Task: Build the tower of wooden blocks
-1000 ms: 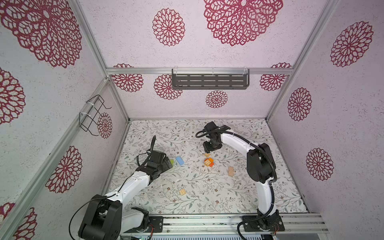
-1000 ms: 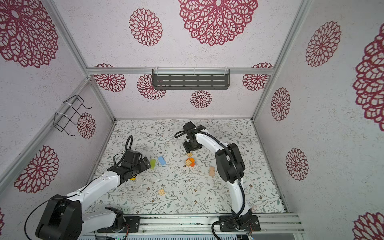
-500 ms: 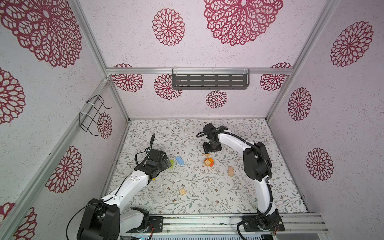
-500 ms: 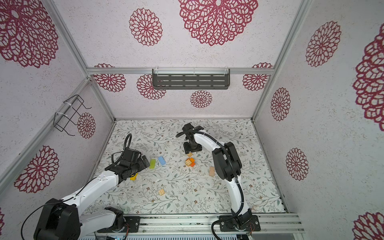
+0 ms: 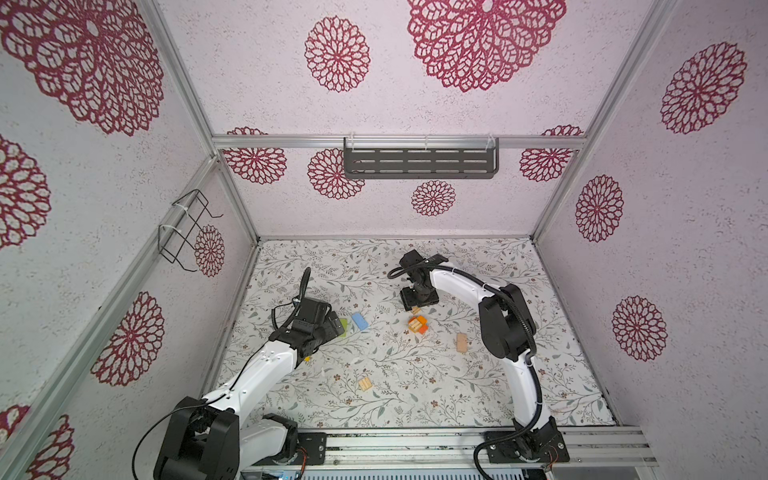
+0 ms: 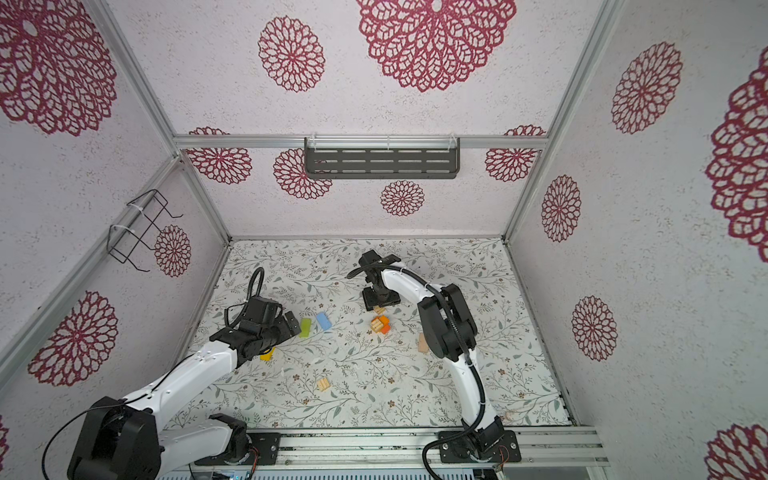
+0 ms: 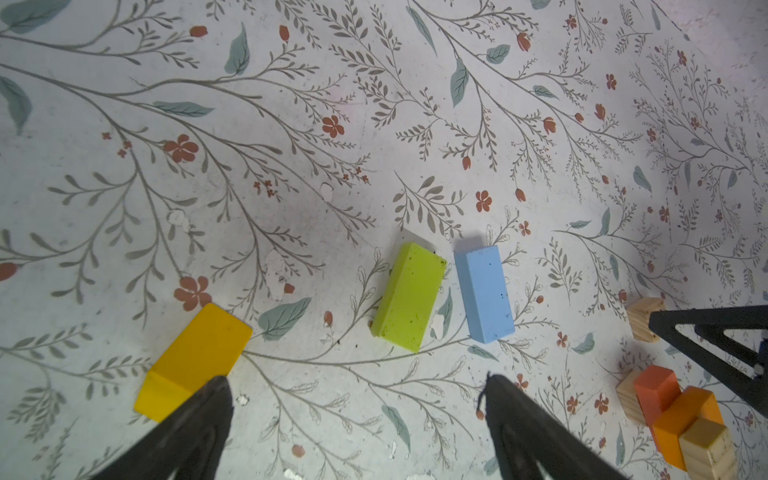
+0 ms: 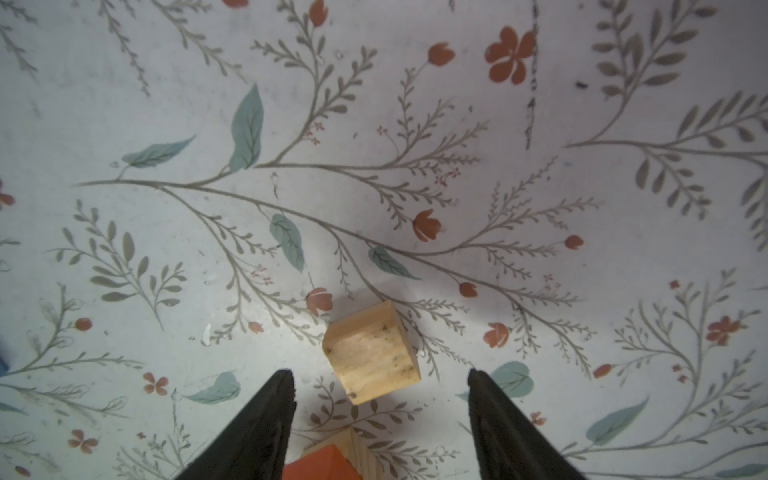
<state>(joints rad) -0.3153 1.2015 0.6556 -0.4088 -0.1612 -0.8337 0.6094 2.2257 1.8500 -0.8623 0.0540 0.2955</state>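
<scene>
Wood block tower (image 5: 417, 324): small orange, red-orange, tan stack, middle of desk (image 5: 457, 395). Right tool (image 8: 379, 372) at tower's 12 o'clock, jaws apart, gaps either side of loose tan block (image 8: 370, 349) lying on desk; nothing gripped. Left tool (image 7: 354, 379) at 9 o'clock, spread wide, empty. Green block (image 7: 409, 303), blue block (image 7: 484, 293) side by side beyond its tips; yellow block (image 7: 195, 359) beside one finger. Grooved tan square (image 5: 365, 383) at 7 o'clock, tan piece (image 5: 461, 343) at 4 o'clock.

Both arms reach forward, wrists tipped down, left hand (image 7: 355, 384) and right hand (image 8: 379, 373) spread apart, empty.
</scene>
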